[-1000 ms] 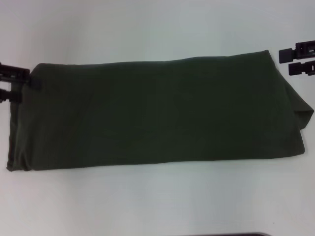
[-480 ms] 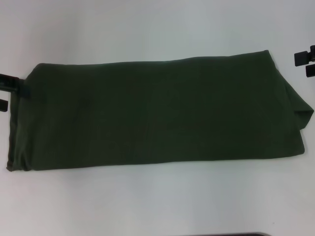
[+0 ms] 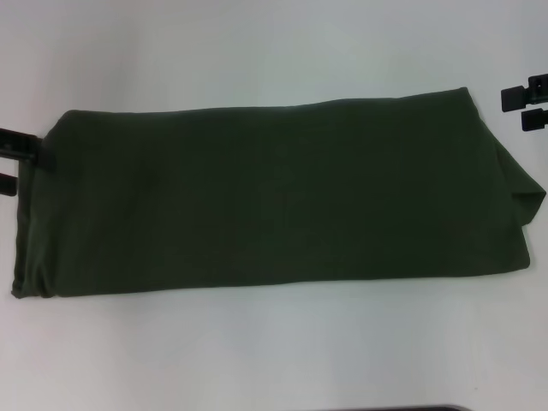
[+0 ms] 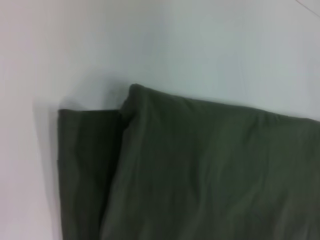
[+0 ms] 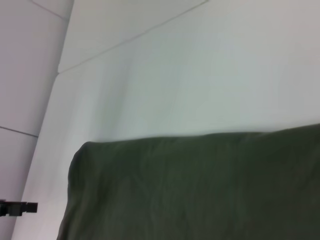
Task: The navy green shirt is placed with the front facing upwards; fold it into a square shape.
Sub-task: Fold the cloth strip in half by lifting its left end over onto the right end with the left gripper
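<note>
While folded lengthwise into long dark olive-green cotton shirt (image 3: 274,197) band on white table (image 3: 274,360), needs crosswise fold for square; left gripper (image 3: 19,158) and right gripper (image 3: 524,108) released, holding nothing, beside opposite ends.

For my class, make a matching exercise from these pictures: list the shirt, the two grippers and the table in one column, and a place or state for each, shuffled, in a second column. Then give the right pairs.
Column one:
1. shirt
2. left gripper
3. right gripper
4. table

Column two:
A. white, bare surface around the cloth
B. at the shirt's far left corner, fingers apart
C. folded into a long dark green band, plain side up
D. off the shirt's far right corner, fingers apart, not touching the cloth

Pairs: 1-C, 2-B, 3-D, 4-A
</note>
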